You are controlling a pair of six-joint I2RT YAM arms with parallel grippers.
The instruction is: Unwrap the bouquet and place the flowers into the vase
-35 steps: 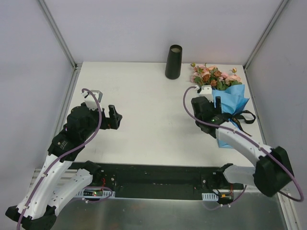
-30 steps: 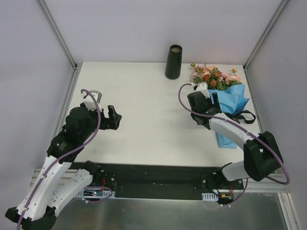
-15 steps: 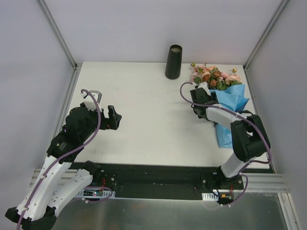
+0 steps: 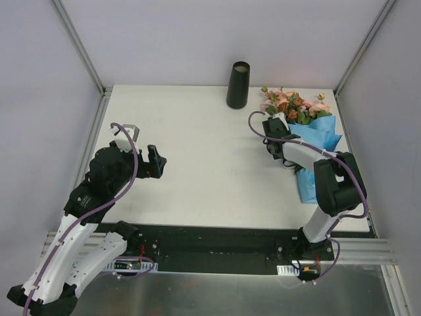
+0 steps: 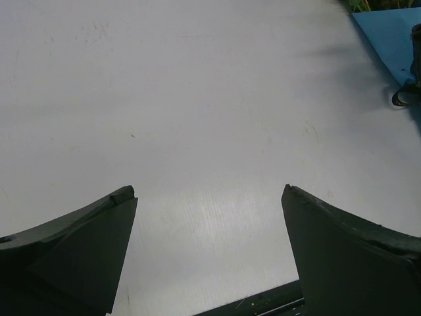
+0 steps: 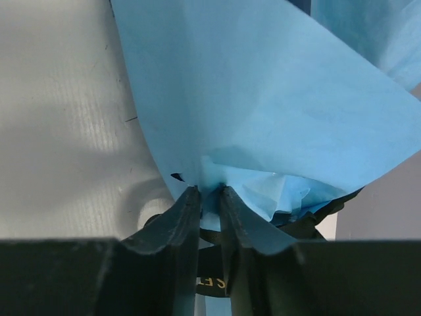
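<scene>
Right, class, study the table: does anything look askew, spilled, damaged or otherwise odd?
Nothing is spilled or broken. The vase stands upright. The bouquet lies on its side at the far right, and its blue paper is crumpled where the right gripper pinches it between its jaws.

**Lighting bright and even; close focus failing on the right wrist camera**

Diffuse overhead light is washing the white table [image 4: 210, 151] evenly in the top view, casting only soft shadows. In the left wrist view, the fingers [image 5: 79, 250] are reading dark and fairly sharp, with mild glare glowing between them. In the right wrist view, the fingers [image 6: 177, 230] are blurring, the bouquet [image 6: 263, 99] just beyond them is showing sharp, and grey shadow is pooling at their left.
</scene>
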